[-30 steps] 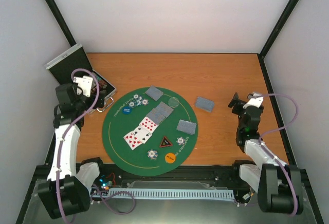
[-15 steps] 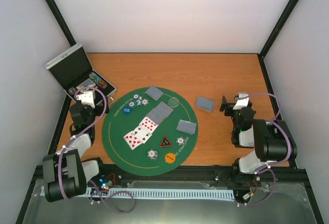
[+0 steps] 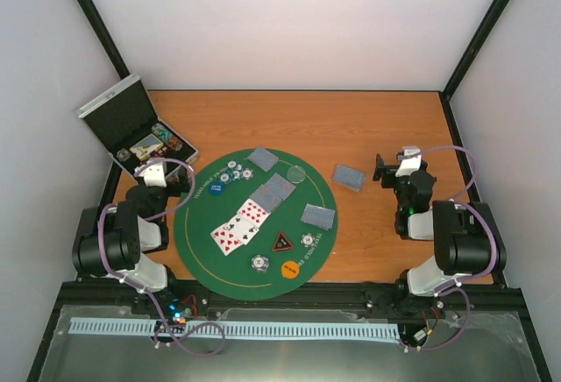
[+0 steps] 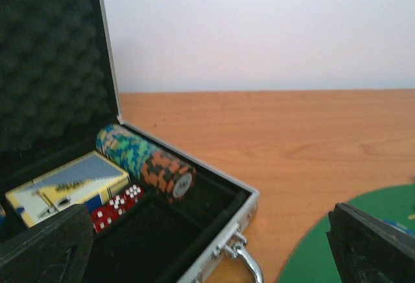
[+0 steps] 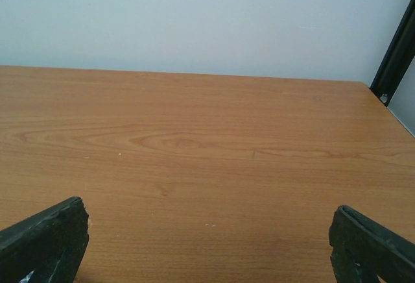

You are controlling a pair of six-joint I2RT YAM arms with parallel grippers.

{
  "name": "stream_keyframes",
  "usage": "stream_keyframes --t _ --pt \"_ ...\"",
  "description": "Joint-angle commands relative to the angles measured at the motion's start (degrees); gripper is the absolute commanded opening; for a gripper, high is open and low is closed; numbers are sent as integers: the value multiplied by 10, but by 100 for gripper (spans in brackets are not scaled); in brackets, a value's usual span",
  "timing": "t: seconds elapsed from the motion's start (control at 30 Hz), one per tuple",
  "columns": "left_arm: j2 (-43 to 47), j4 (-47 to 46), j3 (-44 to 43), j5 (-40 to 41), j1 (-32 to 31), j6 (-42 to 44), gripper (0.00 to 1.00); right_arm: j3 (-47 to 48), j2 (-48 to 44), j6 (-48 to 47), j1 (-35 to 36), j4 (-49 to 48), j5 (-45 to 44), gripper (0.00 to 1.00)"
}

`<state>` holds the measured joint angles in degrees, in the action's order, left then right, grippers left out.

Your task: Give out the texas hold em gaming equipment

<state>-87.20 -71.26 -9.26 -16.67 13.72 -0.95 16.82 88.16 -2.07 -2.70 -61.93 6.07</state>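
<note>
The left wrist camera alone looked into the open silver case (image 4: 224, 237). A row of chips (image 4: 144, 161) lay on edge there, green-blue ones and then orange. A card box (image 4: 68, 185) sat beside them, with red dice (image 4: 117, 204) in front. The foam-lined lid filled the left of that view. From overhead these contents were only small blurs. The right wrist camera showed only bare orange table (image 5: 194, 140) and the pale back wall.

The overhead view gave the layout on the round green mat (image 3: 197, 233). Face-up cards (image 3: 238, 224) were fanned near its middle. Three face-down card piles (image 3: 277, 191) stood toward its far and right parts. White-patterned chips (image 3: 235, 172) clustered at the far left, with single ones lower down. A blue disc (image 3: 216, 187) lay beside that cluster and a clear disc (image 3: 296, 173) lay at the far edge. A black triangle marker (image 3: 282, 243) lay just above an orange disc (image 3: 290, 269) at the near edge. One more face-down pile (image 3: 348, 177) lay off the mat on the table, between the mat and the right arm.

Both arms were folded low over their bases. The left claw (image 4: 204, 231) faced the case from beside the mat's left edge, spread wide and empty. The right claw (image 5: 204, 215) pointed across the table toward the back wall, equally wide and holding nothing.
</note>
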Motion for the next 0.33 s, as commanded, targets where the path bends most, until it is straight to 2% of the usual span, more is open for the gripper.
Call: stream_keyframes --t 0.0,0.03,0.1,0.17,0.3 --pt "-3 -79 -16 4 -3 2 100 2 -1 -9 5 -3 -3 100" --pt "7 -46 -24 5 -3 2 100 2 -1 -9 5 -2 -4 100" --pt "-8 -64 -29 15 -3 -3 100 3 0 -9 5 -1 -4 100" --pt "1 -10 -48 21 -3 -6 100 3 0 -8 5 0 -4 100" --pt "-2 -12 -50 26 -3 -8 100 3 -1 -9 5 1 -4 100"
